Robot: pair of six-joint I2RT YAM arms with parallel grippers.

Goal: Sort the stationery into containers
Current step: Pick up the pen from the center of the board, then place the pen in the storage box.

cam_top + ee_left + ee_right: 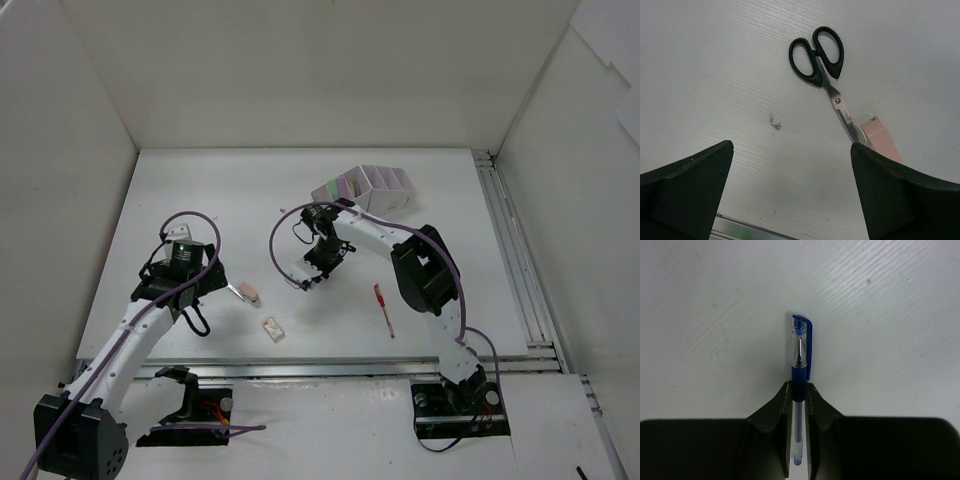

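Observation:
My right gripper [799, 390] is shut on a blue capped pen [801, 347], cap pointing away from the fingers, above the white table. In the top view this gripper [316, 266] is mid-table, in front of the white and pale-lilac organizer [370, 188]. My left gripper [791, 145] is open and empty, held above the table. Black-handled scissors [839, 102] lie ahead of it, the blade tip against a pink tape dispenser. In the top view the left gripper [190, 290] is left of that pink tape dispenser; only the scissors' blade [237, 288] shows.
A red pen [384, 308] lies on the table right of centre. A small white eraser [272, 328] lies near the front edge. White walls [300, 70] enclose the table, and a metal rail [510, 250] runs along its right side.

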